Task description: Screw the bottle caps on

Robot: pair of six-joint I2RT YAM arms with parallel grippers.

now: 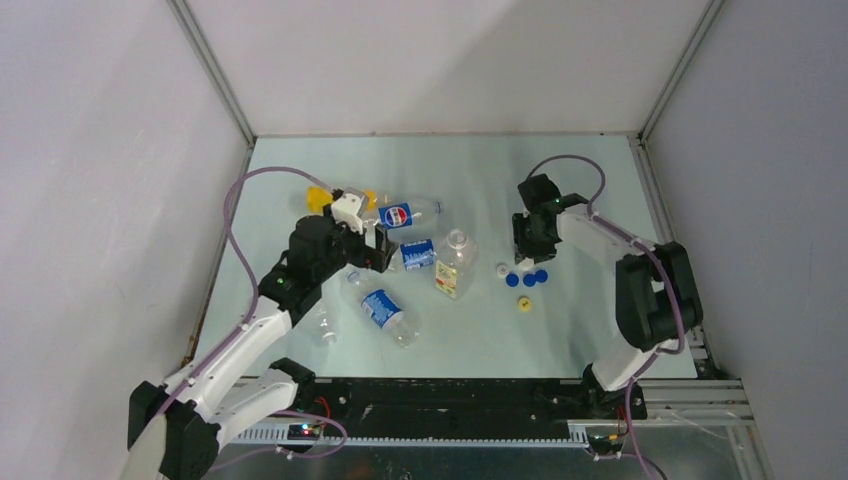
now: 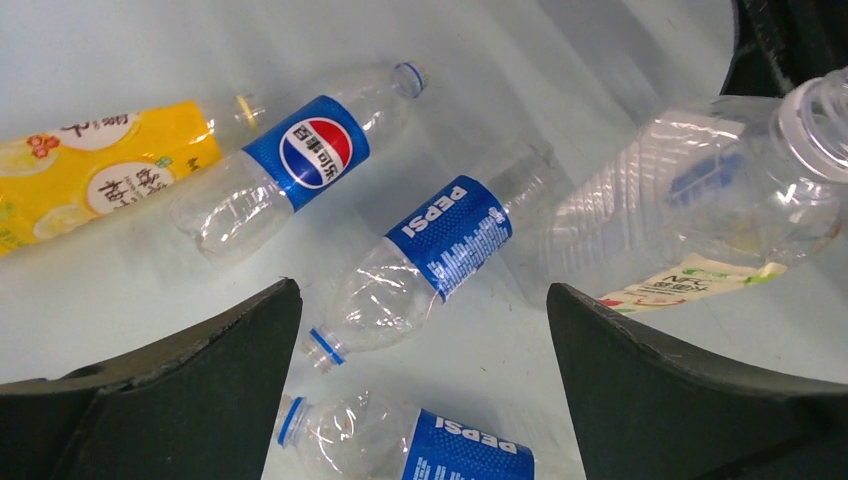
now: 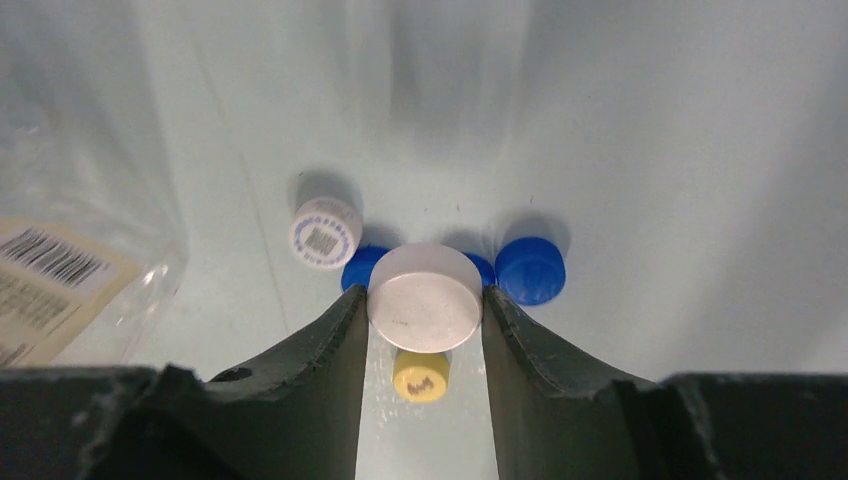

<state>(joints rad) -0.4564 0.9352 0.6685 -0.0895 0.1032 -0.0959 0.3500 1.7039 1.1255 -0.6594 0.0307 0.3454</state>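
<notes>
Pinches a plain white round plastic cap (image 3: 425, 290) in the right pincer (image 3: 423, 300), close among blue caps (image 3: 530, 270), a printed white cap (image 3: 325, 233) and a yellow cap (image 3: 420, 375) on the counter (image 3: 650, 150), with the left pincer (image 2: 422, 292) spread wide over lying blue-labelled clear bottles (image 2: 440, 240).

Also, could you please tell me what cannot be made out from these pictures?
- Right wrist: the large white cap in the right gripper covers part of the blue caps behind it; their count is unclear.
- Top external: that gripper hides part of the held cap.
- Left wrist: the yellow bottle is cut off by the left edge, the lowest Pepsi bottle by the bottom edge.
</notes>
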